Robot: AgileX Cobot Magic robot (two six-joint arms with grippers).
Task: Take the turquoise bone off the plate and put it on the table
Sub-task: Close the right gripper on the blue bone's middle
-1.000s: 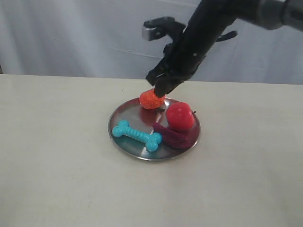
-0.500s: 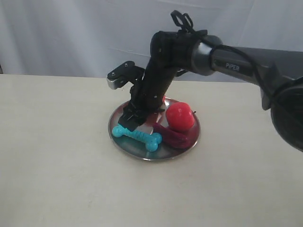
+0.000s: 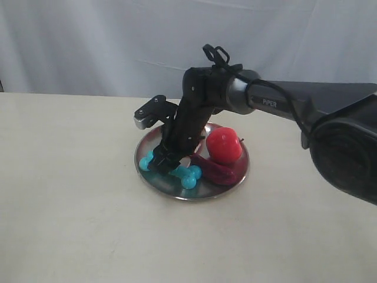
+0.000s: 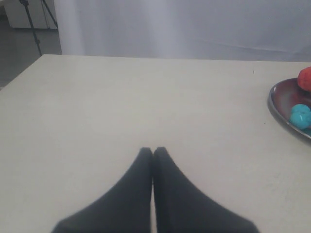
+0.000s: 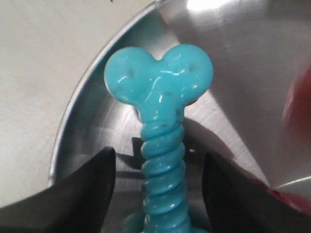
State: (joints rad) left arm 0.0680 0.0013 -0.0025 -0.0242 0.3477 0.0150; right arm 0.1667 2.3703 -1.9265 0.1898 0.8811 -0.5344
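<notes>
The turquoise bone (image 3: 187, 175) (image 5: 161, 145) lies on the steel plate (image 3: 159, 186) (image 5: 97, 102), near its front left rim. My right gripper (image 3: 168, 162) (image 5: 158, 162) is down over the bone's ribbed shaft, open, one finger on each side with gaps showing; the fingers (image 5: 87, 187) are near the plate surface. Only the bone's two knobbed ends show past the gripper in the exterior view. In the left wrist view, one end of the bone (image 4: 301, 115) and the plate rim (image 4: 277, 108) appear off to the side. My left gripper (image 4: 152, 151) is shut and empty over the table (image 4: 121, 107).
A red apple-like toy (image 3: 224, 145) sits on a dark maroon object (image 3: 221, 171) on the plate's right half. The orange toy is hidden behind the arm. The cream table (image 3: 70, 206) spreads around the plate, with a grey-white cloth backdrop behind.
My right gripper moved from the orange toy at the back of the plate forward and down to the bone, and now straddles its shaft. The bone has not moved.
</notes>
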